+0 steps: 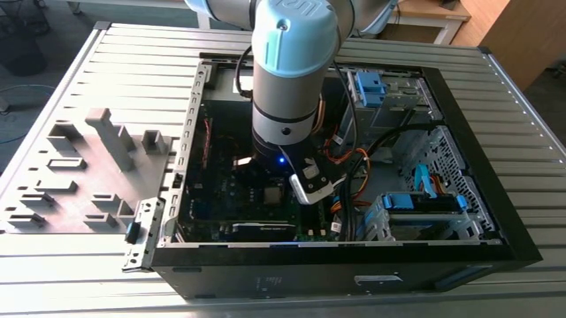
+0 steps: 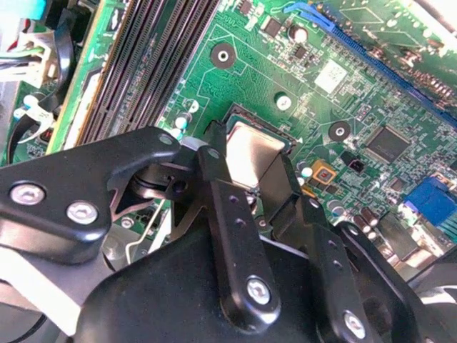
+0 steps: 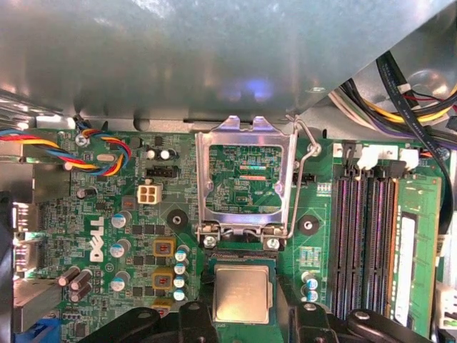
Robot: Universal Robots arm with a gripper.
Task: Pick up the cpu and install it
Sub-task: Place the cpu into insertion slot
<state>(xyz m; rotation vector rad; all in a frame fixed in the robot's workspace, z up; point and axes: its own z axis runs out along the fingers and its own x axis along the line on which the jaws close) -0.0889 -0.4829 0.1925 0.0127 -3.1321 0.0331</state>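
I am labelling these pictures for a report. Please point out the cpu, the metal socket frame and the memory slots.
the cpu [image 3: 243,294]: first wrist view, middle of its silver top.
the metal socket frame [image 3: 202,179]: first wrist view, one side bar.
the memory slots [image 3: 346,243]: first wrist view, midway along one slot.

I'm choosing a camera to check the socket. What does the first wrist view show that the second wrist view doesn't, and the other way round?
First wrist view: the socket's metal frame standing open, and coloured wires beside the board. Second wrist view: a blue connector and a large dark chip. Both wrist views: the cpu lying silver side up on the green motherboard, the tool flanking it, and the memory slots.
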